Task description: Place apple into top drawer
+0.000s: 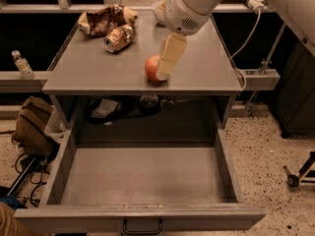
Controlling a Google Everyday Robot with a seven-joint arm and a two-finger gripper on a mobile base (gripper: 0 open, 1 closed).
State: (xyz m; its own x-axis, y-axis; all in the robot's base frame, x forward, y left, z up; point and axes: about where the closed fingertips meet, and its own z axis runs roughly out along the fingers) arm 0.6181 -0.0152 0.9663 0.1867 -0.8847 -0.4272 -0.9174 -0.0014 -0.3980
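Observation:
The red-orange apple (151,69) sits on the grey tabletop (98,68) near its front edge, about the middle. My gripper (167,65) hangs from the white arm coming in from the upper right. It is higher than the apple and hides its right side from view. The top drawer (142,178) is pulled fully open below the table. Its flat bottom is bare, and its dark handle (141,226) shows at the front.
A crushed drink can (119,37) and a crumpled brown bag (104,18) lie at the table's back left. A white bowl (158,10) is mostly hidden behind the arm. A water bottle (22,64) stands on the left ledge. A brown sack (32,127) lies on the floor at the left.

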